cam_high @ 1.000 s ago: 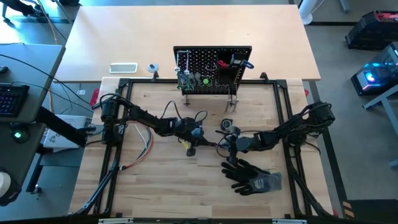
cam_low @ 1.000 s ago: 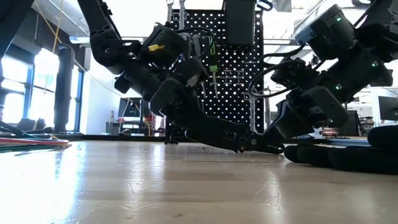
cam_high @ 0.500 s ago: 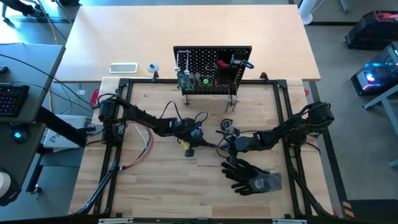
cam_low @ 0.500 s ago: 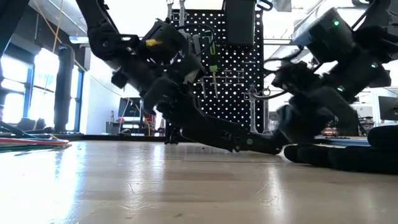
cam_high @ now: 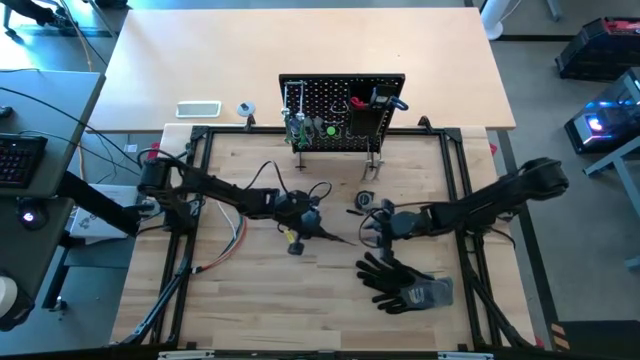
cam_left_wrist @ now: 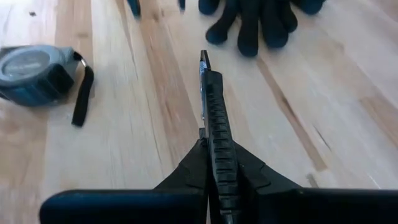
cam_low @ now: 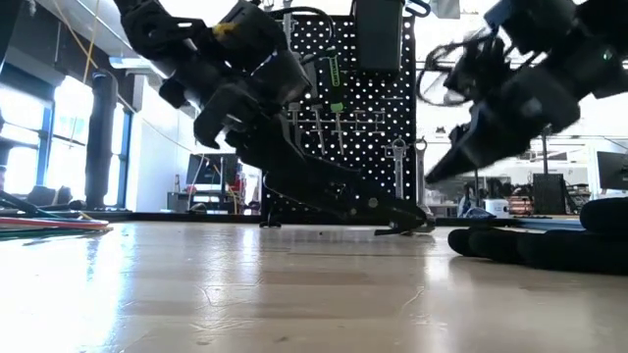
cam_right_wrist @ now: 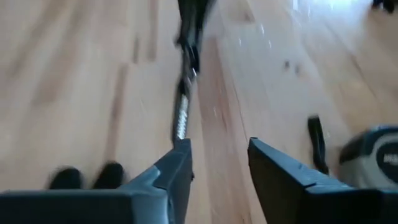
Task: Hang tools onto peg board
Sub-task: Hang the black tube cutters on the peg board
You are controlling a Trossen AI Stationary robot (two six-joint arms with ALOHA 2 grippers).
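While the left gripper sits low over the middle of the table, its fingers are clamped on the near end of the black-silver bar, one of the tools off the board at this moment. In the left wrist view the bar runs straight out from between the closed fingers, its long axis in line with the gripper. Seen from above, the bar points right and slightly nearward, toward the black gloves; in the low view its free tip is held above the tabletop.

Right gripper is just right of that free tip, fingers apart and holding nothing. The right wrist view shows the bar's silver end just ahead of the gap between its fingers, not inside it.

Peg board stands upright at the far edge, well apart from both grippers, other tools already hanging on it. A tape measure lies between the grippers and the board.

Judgement: the left arm alone carries the bar, so the next move is handing it over to the right gripper; bar axis must turn roughly a quarter to face the board.
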